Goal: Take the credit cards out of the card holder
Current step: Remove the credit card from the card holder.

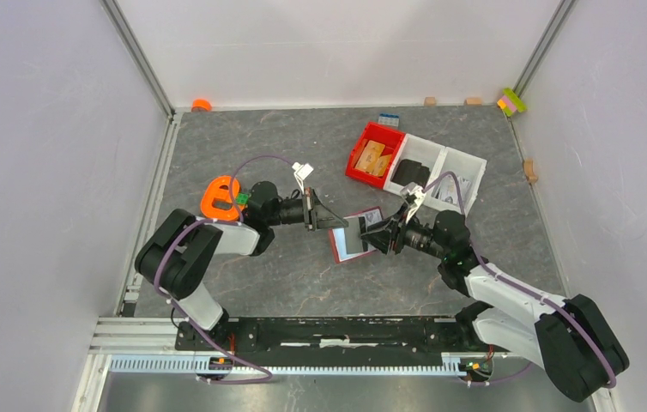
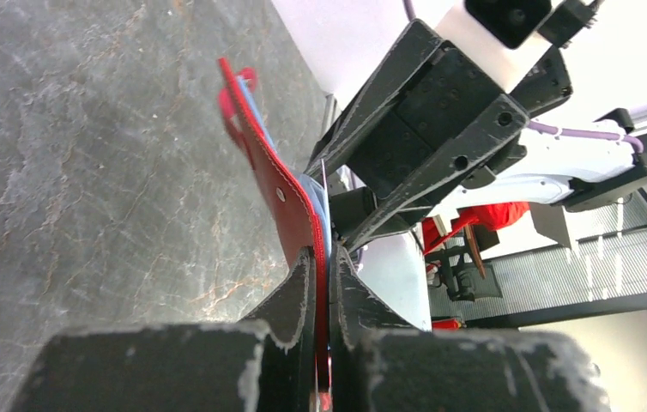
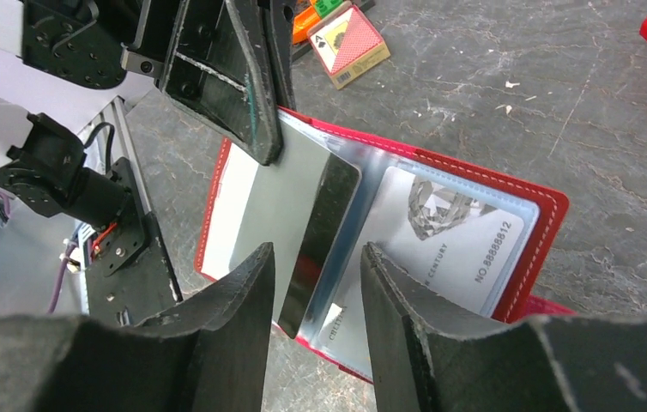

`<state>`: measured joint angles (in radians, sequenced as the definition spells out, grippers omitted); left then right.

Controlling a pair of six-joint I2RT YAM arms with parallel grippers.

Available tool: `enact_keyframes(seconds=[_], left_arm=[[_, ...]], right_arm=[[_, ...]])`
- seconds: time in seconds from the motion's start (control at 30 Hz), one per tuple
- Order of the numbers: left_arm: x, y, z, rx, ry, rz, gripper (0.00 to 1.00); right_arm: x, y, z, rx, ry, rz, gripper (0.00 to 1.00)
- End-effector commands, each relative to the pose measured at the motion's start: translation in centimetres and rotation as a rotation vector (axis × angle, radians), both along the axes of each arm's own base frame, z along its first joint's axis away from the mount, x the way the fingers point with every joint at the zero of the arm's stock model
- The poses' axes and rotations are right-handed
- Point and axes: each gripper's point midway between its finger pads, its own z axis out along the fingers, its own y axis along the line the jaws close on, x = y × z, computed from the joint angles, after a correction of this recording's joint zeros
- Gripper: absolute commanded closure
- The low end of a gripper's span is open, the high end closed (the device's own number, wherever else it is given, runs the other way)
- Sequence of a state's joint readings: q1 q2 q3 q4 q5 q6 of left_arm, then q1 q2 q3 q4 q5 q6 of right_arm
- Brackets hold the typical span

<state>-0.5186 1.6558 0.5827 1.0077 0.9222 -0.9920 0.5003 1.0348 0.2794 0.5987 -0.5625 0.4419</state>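
Holder open at bench centre, between arms. Left claw clamped on its edge. Right claw apart, straddling grey card. Red bin behind, card box near.

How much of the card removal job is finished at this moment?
Done: several cards are already out, lying in the red and white bins. In hand: the left tool clamps the holder's edge, and the right tool, jaws open, straddles a grey card sticking out. Left: close, pull it free, then remove the numbered card in its clear sleeve.
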Motion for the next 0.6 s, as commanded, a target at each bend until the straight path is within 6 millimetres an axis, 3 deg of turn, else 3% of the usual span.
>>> enact_keyframes(seconds=[0.0, 0.17, 0.37, 0.57], left_arm=[[-1.5, 0.2, 4.8, -0.15, -0.11, -0.058, 0.98], [-2.0, 0.2, 5.6, -0.199, -0.115, -0.079, 0.98], [-1.8, 0.2, 5.3, -0.178, -0.115, -0.065, 0.98], [-1.6, 0.3, 5.1, -0.154, -0.131, -0.046, 0.98]], right_arm=[[-0.6, 0.3, 1.6, 0.053, -0.047, 0.034, 0.55], [-2.1, 0.9, 3.2, 0.127, -0.074, 0.11, 0.67], [-3.1, 1.1, 4.6, 0.192, -0.104, 0.148, 0.83], [-3.0, 0.6, 5.1, 0.205, -0.128, 0.111, 0.97]])
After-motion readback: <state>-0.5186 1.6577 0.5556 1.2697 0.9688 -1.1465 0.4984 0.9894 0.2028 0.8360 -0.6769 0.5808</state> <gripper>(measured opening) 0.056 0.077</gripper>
